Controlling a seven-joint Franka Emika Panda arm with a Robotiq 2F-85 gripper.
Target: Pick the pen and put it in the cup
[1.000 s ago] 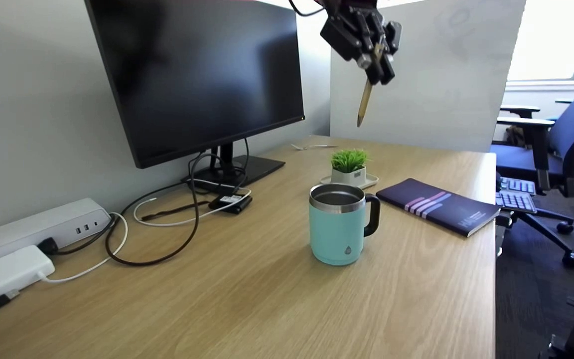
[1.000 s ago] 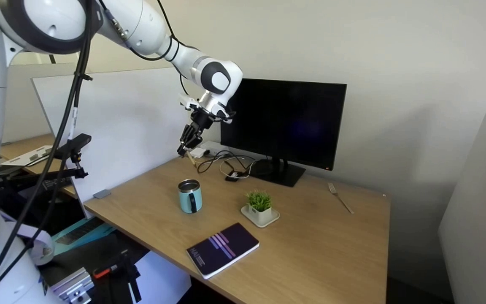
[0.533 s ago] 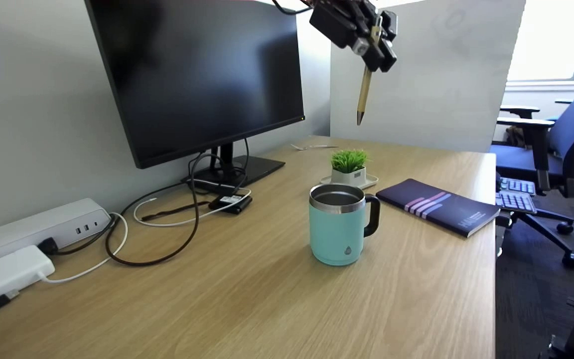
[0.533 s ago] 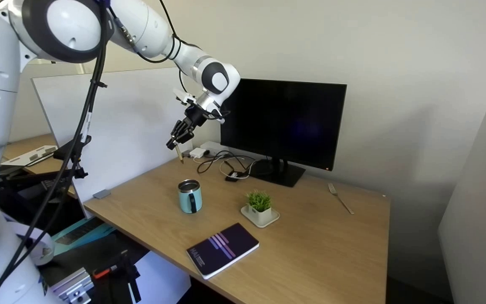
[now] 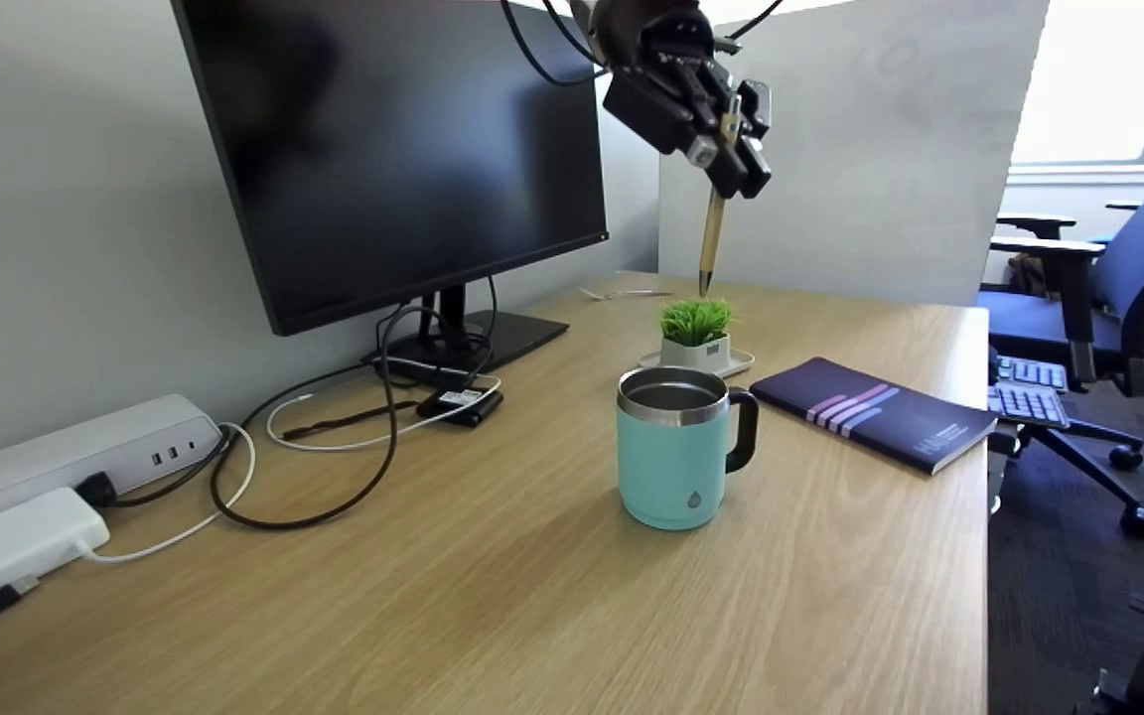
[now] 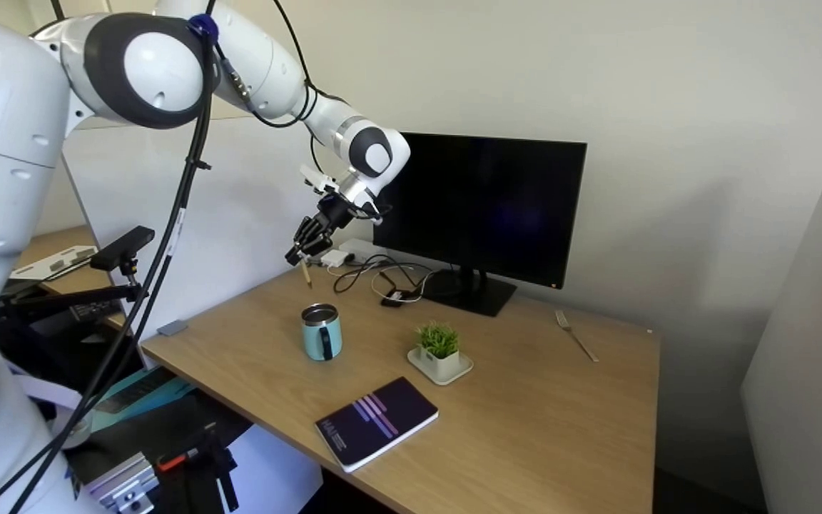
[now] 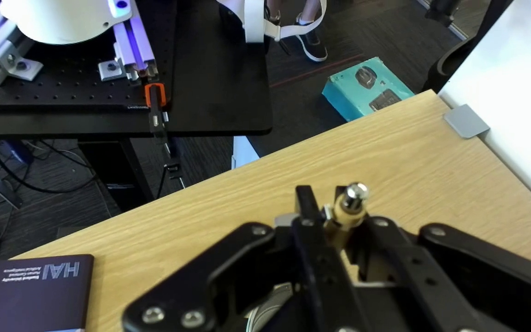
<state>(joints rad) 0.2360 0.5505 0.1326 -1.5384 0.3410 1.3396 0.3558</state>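
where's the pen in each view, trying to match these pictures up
In an exterior view: the pen is above and right of centre, held in the gripper.
In an exterior view: the pen is left of centre, pictured above the mug.
Wrist view: the pen is right of centre, shiny end showing.
Shared landmark: the dark notebook, lower left in the wrist view, whole in both exterior views.

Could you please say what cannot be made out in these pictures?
Cup: mostly hidden by the gripper in the wrist view.
Pen: tip apparently behind the gripper, same view.
Notebook: cut off by the wrist view's left and bottom edges.
Cup's bottom inside: hidden by its wall in both exterior views.
Monitor: top cut off by an exterior view's upper edge.
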